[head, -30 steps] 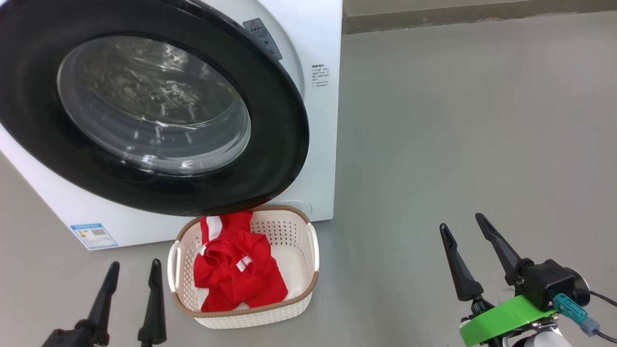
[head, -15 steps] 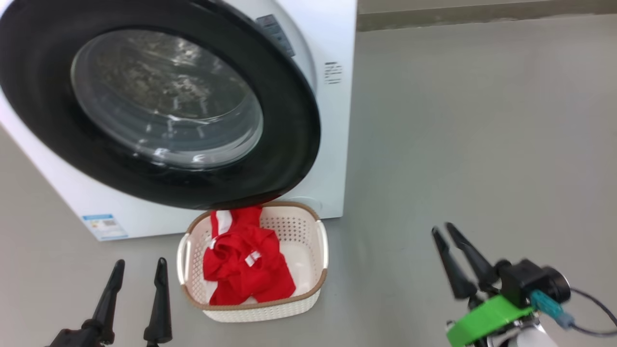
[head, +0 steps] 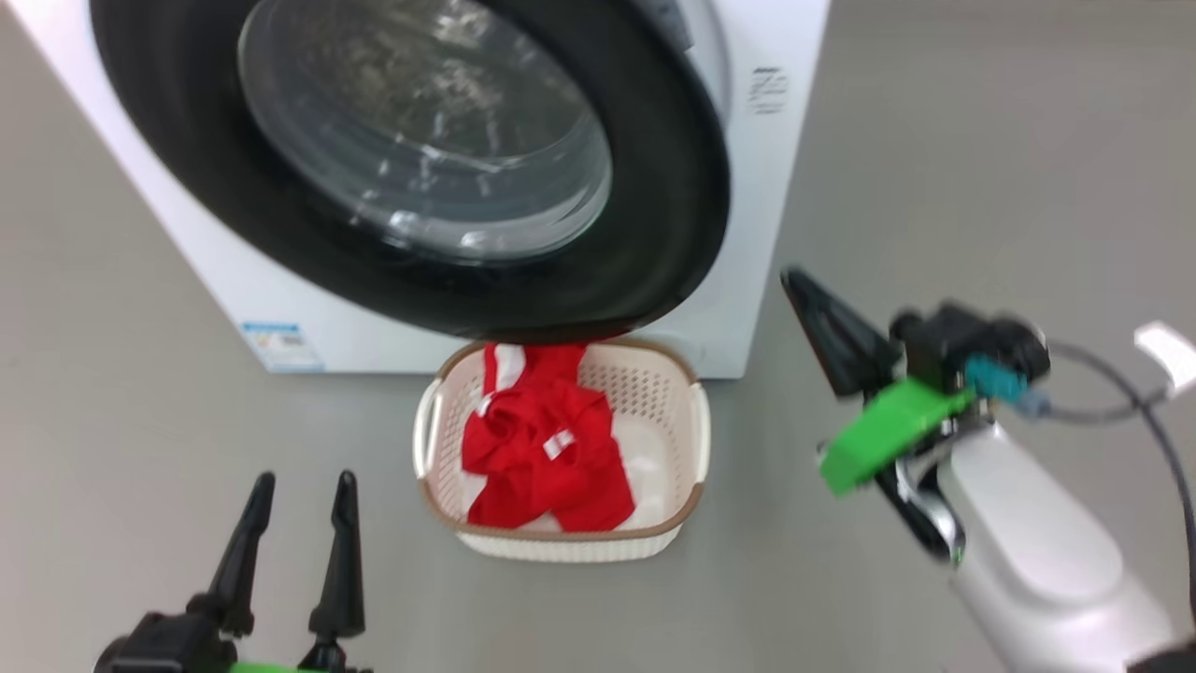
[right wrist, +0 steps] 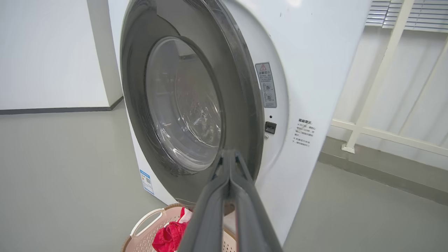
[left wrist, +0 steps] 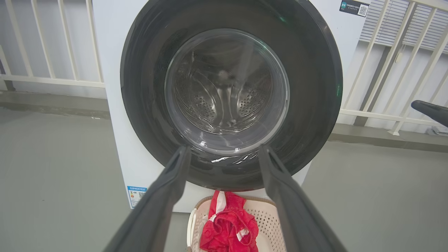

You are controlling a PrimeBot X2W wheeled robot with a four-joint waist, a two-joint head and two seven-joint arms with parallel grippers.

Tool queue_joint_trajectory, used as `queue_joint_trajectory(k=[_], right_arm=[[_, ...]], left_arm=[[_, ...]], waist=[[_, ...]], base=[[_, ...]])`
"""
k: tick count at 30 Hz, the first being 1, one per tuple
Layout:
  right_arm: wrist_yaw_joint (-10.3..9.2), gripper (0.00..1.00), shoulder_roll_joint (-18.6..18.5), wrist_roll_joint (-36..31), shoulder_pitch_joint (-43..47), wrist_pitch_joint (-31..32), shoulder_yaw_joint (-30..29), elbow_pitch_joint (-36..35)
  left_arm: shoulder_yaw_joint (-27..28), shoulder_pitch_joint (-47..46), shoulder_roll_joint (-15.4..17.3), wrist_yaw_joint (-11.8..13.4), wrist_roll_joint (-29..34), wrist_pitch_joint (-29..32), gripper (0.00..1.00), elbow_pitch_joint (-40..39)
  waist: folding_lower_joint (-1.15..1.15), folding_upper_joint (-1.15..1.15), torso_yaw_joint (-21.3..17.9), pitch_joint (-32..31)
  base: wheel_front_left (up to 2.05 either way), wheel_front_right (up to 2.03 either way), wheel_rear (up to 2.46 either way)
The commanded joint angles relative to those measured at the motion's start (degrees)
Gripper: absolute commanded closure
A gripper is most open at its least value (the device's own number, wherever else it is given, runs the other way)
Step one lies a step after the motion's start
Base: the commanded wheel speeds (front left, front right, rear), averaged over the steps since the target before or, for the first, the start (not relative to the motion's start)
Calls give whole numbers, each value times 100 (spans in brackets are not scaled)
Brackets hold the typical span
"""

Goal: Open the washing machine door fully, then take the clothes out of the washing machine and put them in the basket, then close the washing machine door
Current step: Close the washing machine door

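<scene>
Two of three stages are reading as complete. The clothes [head: 547, 449] are lying in the basket [head: 561, 547], which is sitting on the floor [head: 934, 140] directly in front of the washer [head: 775, 187], under the lower edge of the door [head: 654, 234]. The drum [left wrist: 224, 94] behind the glass [head: 420, 121] is showing no fabric. The door is standing nearly closed, but its free edge is sitting off the washer front with the latch slot [right wrist: 270, 127] exposed, so closing is judged outstanding. Right jaws are pressing fully together, holding nothing, pointing at the door's free edge; contact cannot be confirmed. Left jaws are spreading wide, empty, hovering in front of the washer, clear of it.
</scene>
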Motion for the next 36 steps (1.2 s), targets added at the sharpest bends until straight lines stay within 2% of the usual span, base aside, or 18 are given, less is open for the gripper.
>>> queue_joint_trajectory(k=[1,9,14,28,32,36], right_arm=[[26,100,-34,140,-346,-37,248,26],[26,100,-380,627,-1721,-37,1250,740],[26,100,-568,824,-2375,-37,1519,1077],[26,100,-718,1050,-3409,-37,1042,1606],[26,100,-715,1159,-3867,-37,984,1843],[26,100,-719,1191,-4359,-37,904,2059]], left_arm=[[142,-287,34,-31,53,-69,0,-122],[-96,-612,3,-45,61,-69,0,-73],[-226,-747,-5,-36,28,-69,0,-56],[-521,-1215,-7,207,-266,-69,0,-179],[-679,-1387,-8,276,-636,-69,0,-150],[-729,-1539,-8,303,-739,-69,0,-134]], waist=[[0,0,357,333],[0,0,819,814],[0,0,1039,1118],[0,0,1212,1925],[0,0,1216,2173],[0,0,1202,2382]], base=[[0,0,0],[0,0,0],[0,0,0],[0,0,0],[0,0,0],[0,0,0]])
